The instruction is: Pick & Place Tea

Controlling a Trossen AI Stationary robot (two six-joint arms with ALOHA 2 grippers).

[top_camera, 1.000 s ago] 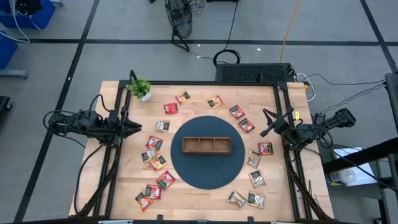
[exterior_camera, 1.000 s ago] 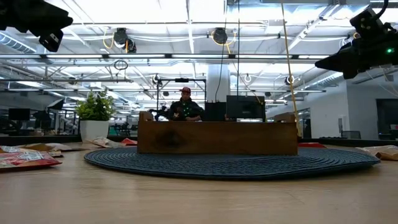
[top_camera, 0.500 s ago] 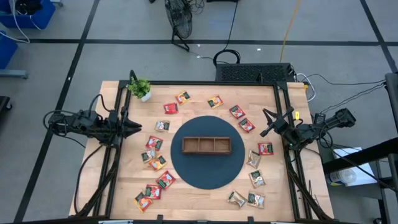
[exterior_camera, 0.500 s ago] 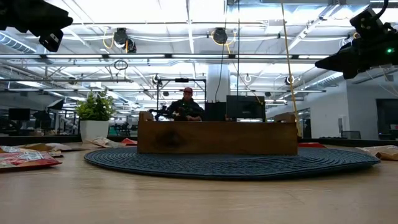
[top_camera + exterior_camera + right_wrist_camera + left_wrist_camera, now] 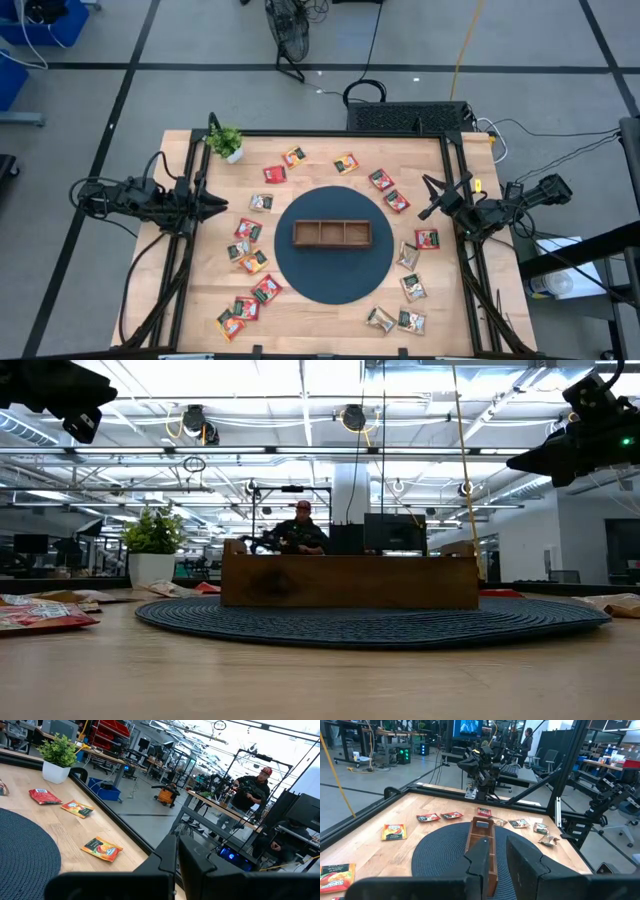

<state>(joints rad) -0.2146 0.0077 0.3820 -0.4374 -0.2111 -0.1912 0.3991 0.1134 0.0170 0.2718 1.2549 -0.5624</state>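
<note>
**Both arms waiting at the table edges, tea lying untouched around the mat**

In the high view the left gripper (image 5: 222, 207) is hanging over the left edge of the table (image 5: 330, 315), left of centre in the frame, holding nothing; its fingers (image 5: 481, 862) are standing slightly apart with a narrow gap. The right gripper (image 5: 427, 197) is sitting at the right edge of the table, right of centre, its jaws closed and empty.

The tray (image 5: 332, 233) is lying at the middle of the frame on the round dark mat (image 5: 334, 270). The tea (image 5: 249, 231) is lying scattered on the bare wood around the mat: a cluster at lower left, a few along the upper middle, more at right and lower right. The plant (image 5: 226, 142) is standing at the table's upper left corner.

In the low view a person (image 5: 298, 535) is showing behind the tray, at centre.
</note>
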